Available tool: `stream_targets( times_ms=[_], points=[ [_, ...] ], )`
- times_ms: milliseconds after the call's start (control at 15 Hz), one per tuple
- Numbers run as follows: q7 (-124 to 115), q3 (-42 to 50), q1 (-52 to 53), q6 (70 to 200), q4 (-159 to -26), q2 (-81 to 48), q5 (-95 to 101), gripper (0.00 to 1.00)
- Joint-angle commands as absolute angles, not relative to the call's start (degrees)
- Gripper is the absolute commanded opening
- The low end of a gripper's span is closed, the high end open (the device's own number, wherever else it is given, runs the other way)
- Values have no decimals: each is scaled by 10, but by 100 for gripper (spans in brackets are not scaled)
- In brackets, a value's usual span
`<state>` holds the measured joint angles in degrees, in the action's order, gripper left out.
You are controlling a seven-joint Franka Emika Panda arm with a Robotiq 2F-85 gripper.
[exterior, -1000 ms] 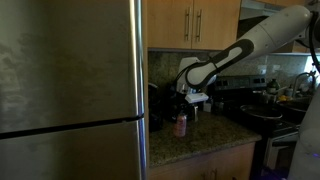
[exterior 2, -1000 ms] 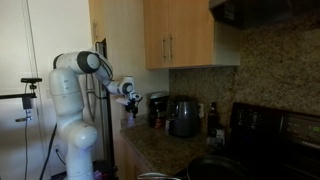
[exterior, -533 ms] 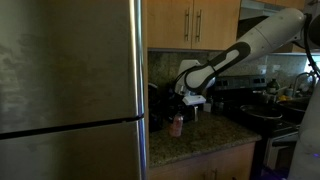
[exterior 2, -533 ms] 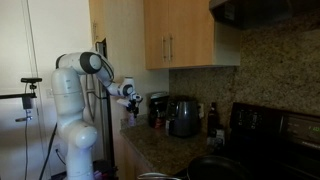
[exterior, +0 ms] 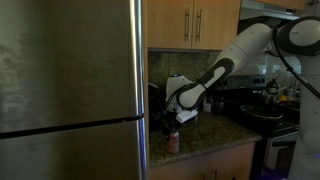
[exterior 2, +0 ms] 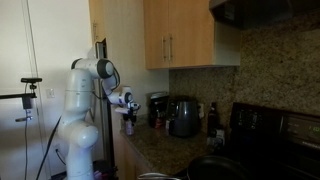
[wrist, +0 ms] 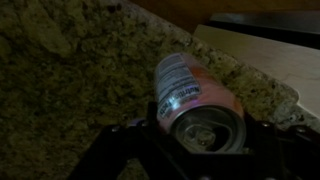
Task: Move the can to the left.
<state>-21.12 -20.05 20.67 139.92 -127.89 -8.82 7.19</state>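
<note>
Granite counter (wrist: 70, 80), can (wrist: 195, 100) near edge (appliance (exterior 2: 182, 116) behind)

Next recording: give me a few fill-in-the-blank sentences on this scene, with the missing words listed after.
The pincer grips the can, whose ___ end faces the wrist camera. Beneath it lies a speckled ___ countertop. In an exterior view, the tall stainless-steel appliance beside the counter is a ___.
Missing words: top; granite; refrigerator.
</note>
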Motion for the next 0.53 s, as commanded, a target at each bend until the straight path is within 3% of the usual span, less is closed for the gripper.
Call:
stream_targets(
  times_ms=[0, 467],
  points=[
    [-200, -190, 217, 1417, -1238, -124, 70, 46],
    [-209, -171, 230, 1434, -1193, -173, 81, 46]
  ],
)
